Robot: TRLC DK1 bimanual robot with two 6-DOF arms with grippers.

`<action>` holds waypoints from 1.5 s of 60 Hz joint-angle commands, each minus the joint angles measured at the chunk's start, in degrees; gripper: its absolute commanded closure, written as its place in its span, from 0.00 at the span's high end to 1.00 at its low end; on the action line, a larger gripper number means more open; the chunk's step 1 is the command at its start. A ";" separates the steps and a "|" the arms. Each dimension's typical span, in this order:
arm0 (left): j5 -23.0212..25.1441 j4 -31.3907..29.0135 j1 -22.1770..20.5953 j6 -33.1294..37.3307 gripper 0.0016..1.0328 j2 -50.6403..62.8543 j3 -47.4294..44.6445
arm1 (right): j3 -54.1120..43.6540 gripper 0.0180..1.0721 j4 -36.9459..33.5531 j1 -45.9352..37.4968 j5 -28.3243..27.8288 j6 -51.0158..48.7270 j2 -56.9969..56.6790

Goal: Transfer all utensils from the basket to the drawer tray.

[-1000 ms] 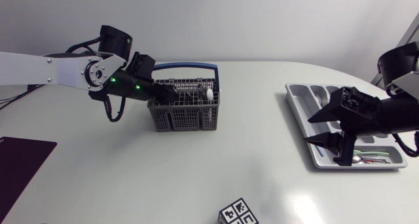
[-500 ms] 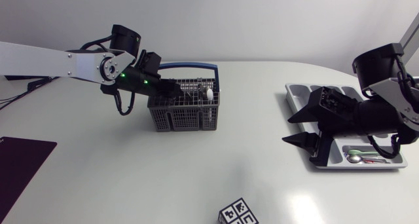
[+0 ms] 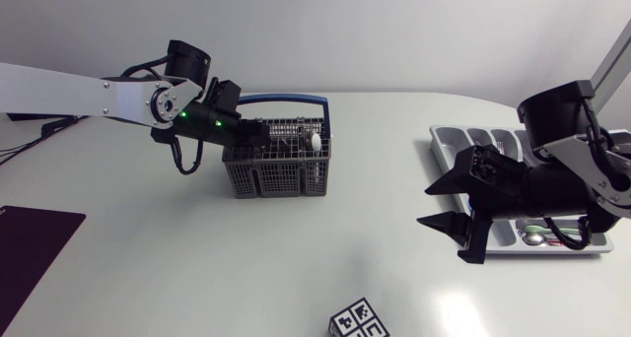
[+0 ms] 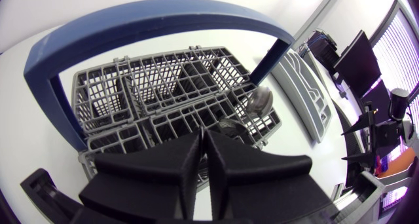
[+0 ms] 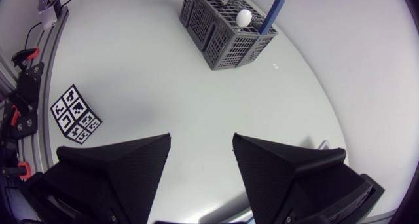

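A spoon (image 3: 314, 140) stands in the basket (image 3: 281, 179), over which the left hand (image 3: 262, 138) hovers closed on nothing I can see; it likely must open and pinch that spoon, while the open, empty right hand (image 3: 426, 207) hangs beside the tray (image 3: 446, 145).

White table (image 3: 246, 268), light glare on surface; dark mat (image 3: 30, 243) at corner.

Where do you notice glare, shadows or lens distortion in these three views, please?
Head view: a pale glare patch on the table near the marker cube; shadows are faint. Left wrist view: the fisheye bows the blue handle of the basket into an arc. Right wrist view: the table's edge curves strongly.
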 commanded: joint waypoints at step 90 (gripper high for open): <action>22.75 -3.74 -14.50 -1.11 0.04 -28.86 -13.31 | 6.34 0.86 -0.80 16.26 -10.19 18.74 -3.10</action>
